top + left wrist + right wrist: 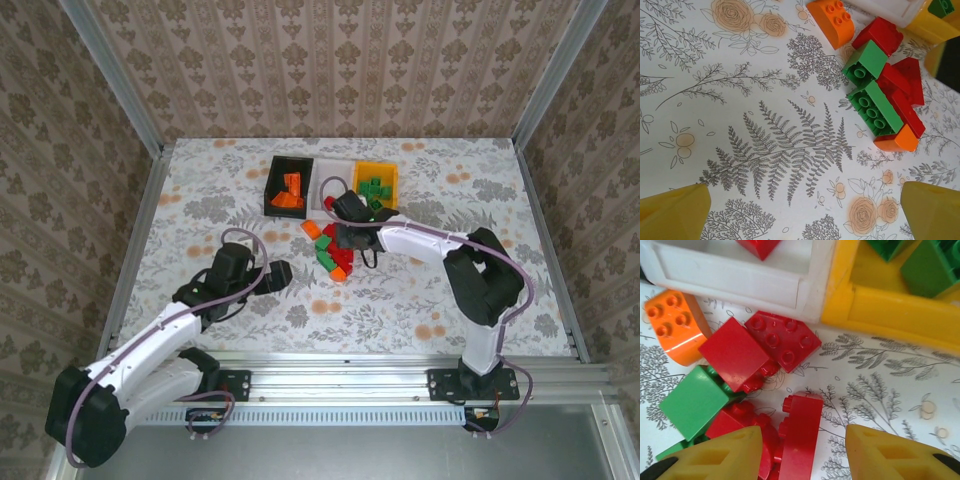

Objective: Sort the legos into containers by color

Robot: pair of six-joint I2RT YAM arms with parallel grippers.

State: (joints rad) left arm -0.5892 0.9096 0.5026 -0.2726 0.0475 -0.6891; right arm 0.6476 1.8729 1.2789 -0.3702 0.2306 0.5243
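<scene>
Red, green and orange legos lie in a pile in front of three bins. The black bin holds orange legos, the white bin a red one, the yellow-orange bin green ones. My right gripper is open low over the pile, a red lego standing on edge between its fingers with a gap to the right finger. My left gripper is open over bare tablecloth, left of the pile; a green lego and an orange one lie ahead of it.
The flowered tablecloth is bounded by metal rails and patterned walls. The bins sit side by side at the back middle. Open cloth lies to the left and right of the pile.
</scene>
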